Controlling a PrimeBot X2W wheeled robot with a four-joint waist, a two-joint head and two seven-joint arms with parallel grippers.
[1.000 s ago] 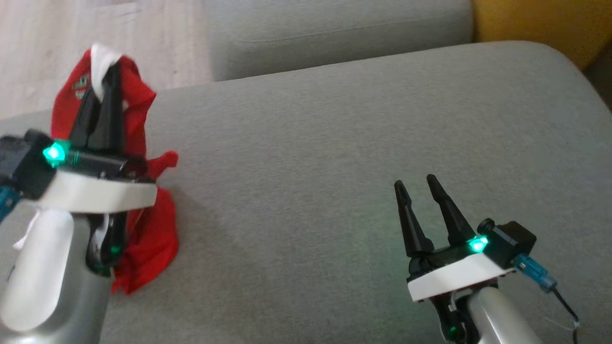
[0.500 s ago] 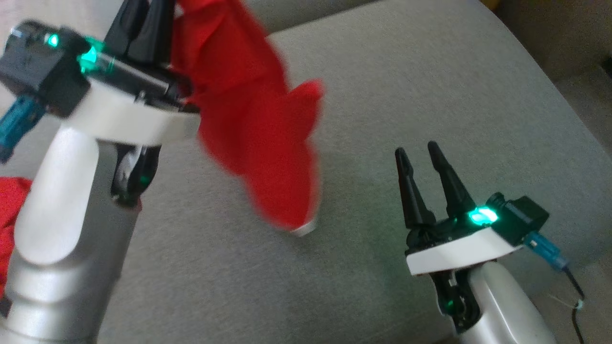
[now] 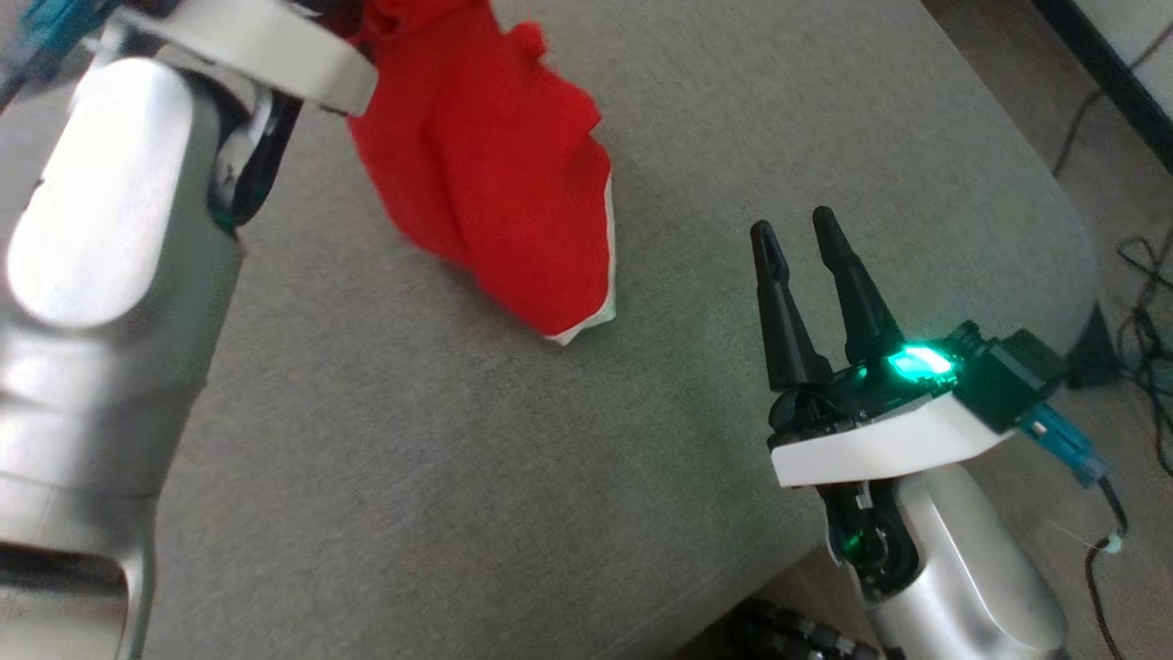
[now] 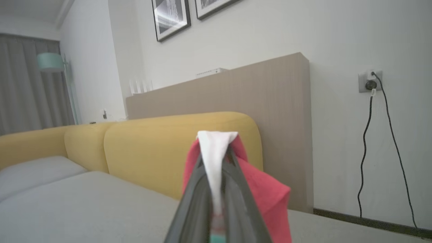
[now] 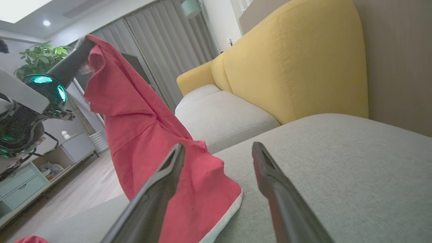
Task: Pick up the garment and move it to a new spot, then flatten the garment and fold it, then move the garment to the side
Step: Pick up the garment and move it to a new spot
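The garment (image 3: 495, 183) is red with white trim and hangs in loose folds from my raised left arm at the head view's upper left. Its lower white-edged corner rests on the grey sofa cushion (image 3: 440, 477). In the left wrist view my left gripper (image 4: 216, 143) is shut on the garment's white trim, and red cloth (image 4: 266, 195) drapes to the right of the fingers. My right gripper (image 3: 793, 227) stands open and empty to the right of the garment, apart from it. The right wrist view has the hanging garment (image 5: 145, 135) beyond my open right gripper (image 5: 217, 148).
The cushion's rounded right edge (image 3: 1054, 211) drops to a floor with dark cables (image 3: 1141, 275). A yellow sofa backrest (image 5: 297, 67) rises behind the grey seats. A wall socket with a cord (image 4: 369, 81) is at the right.
My left gripper has carried the garment rightward from the cushion's left end towards the right gripper. The head camera has also shifted. The right gripper stays open.
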